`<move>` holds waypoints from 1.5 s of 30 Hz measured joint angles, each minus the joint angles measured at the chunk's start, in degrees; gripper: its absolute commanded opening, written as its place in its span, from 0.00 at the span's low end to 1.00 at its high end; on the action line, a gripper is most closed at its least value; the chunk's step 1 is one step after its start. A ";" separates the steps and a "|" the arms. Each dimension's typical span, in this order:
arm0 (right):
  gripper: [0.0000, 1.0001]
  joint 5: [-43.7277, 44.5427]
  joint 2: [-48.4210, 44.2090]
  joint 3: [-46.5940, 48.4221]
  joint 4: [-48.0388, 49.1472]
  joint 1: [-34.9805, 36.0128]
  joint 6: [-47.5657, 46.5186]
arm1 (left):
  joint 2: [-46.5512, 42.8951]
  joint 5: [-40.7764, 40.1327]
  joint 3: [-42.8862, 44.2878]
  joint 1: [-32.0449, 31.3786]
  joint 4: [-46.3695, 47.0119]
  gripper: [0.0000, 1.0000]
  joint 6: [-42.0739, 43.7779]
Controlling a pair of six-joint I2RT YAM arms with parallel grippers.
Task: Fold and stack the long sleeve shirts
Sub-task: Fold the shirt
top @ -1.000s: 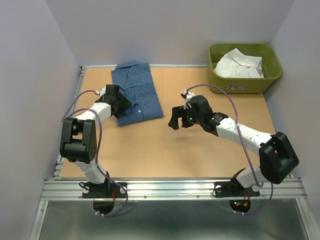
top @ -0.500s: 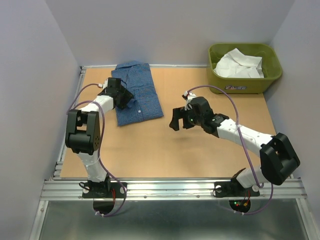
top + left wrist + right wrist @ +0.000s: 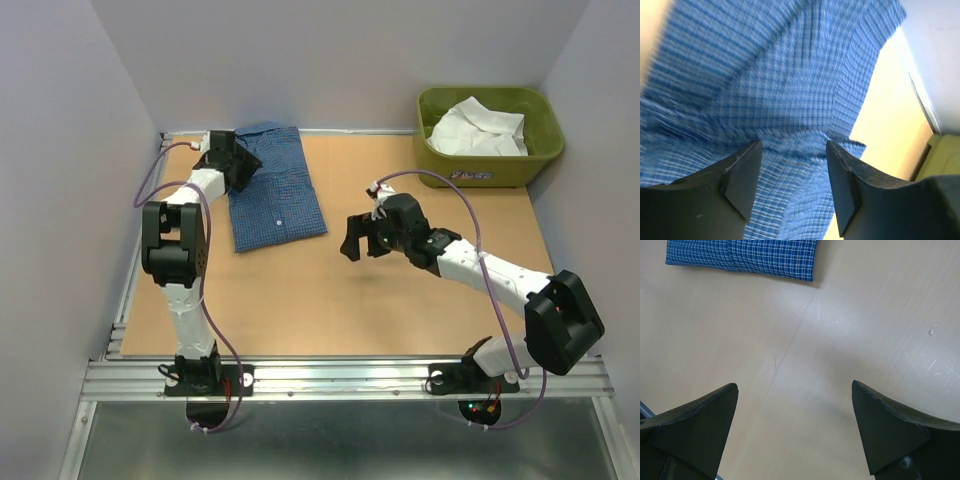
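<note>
The blue checked shirt (image 3: 275, 190) lies folded at the far left of the table. My left gripper (image 3: 243, 163) hovers over its far left part, jaws open with the cloth (image 3: 790, 85) filling the view just below them. The white shirt (image 3: 478, 128) lies crumpled in the olive-green tub (image 3: 490, 165) at the far right. My right gripper (image 3: 352, 238) is open and empty above bare table at the middle; the blue shirt's near edge (image 3: 745, 257) shows at the top of its wrist view.
A metal rail (image 3: 350, 378) runs along the near edge, with both arm bases on it. Grey walls (image 3: 60, 180) close in the left, far and right sides.
My left gripper has moved away from me along the blue shirt's left edge, from its near part to its far left corner. The right arm has barely moved.
</note>
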 measured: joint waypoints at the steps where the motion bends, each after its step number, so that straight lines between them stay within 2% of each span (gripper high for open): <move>1: 1.00 -0.02 -0.04 0.00 0.00 0.00 0.00 | 0.02 -0.07 0.48 0.98 -0.04 0.68 0.85; 4: 1.00 -0.33 -0.04 0.00 -0.04 0.00 0.02 | -0.07 -0.04 1.03 2.97 0.24 0.68 3.50; 8: 0.99 -1.53 0.15 0.00 0.02 0.00 0.26 | -2.14 -0.35 -1.33 4.31 1.07 0.55 7.85; 11: 0.99 -2.45 1.01 0.00 0.00 0.00 0.61 | -6.91 -0.87 -6.14 4.13 0.87 0.45 10.40; 14: 0.99 -2.91 1.53 0.00 -0.04 0.00 0.92 | -9.79 -1.18 -8.83 3.89 0.92 0.38 11.67; 18: 0.99 -3.08 1.55 0.00 0.00 0.00 1.27 | -9.84 -1.29 -9.68 3.80 0.94 0.27 13.05; 27: 0.99 -3.48 1.55 0.00 -0.02 0.00 2.01 | -1.62 -5.81 -7.87 3.80 0.83 0.25 17.49; 32: 0.99 -3.48 1.55 0.00 -0.02 0.00 2.47 | 3.06 -7.41 -3.91 3.80 0.48 0.31 20.65; 35: 0.99 -3.50 1.60 0.00 -0.02 0.00 2.99 | 4.20 -7.69 -1.57 3.80 0.57 0.46 22.14; 36: 0.99 -3.48 1.66 0.00 0.00 0.00 3.10 | 4.20 -7.67 -1.29 3.80 0.61 0.54 22.67; 39: 0.99 -3.32 2.27 0.02 0.00 0.00 3.87 | 3.58 -7.58 -1.33 3.80 0.15 0.68 23.19; 42: 1.00 -2.73 3.17 0.07 0.04 0.00 5.07 | 0.26 -8.17 -2.89 3.80 -2.34 0.79 21.84; 45: 1.00 -1.95 3.93 0.07 0.04 0.00 6.58 | -7.30 -9.01 -7.74 3.80 -4.85 0.86 19.45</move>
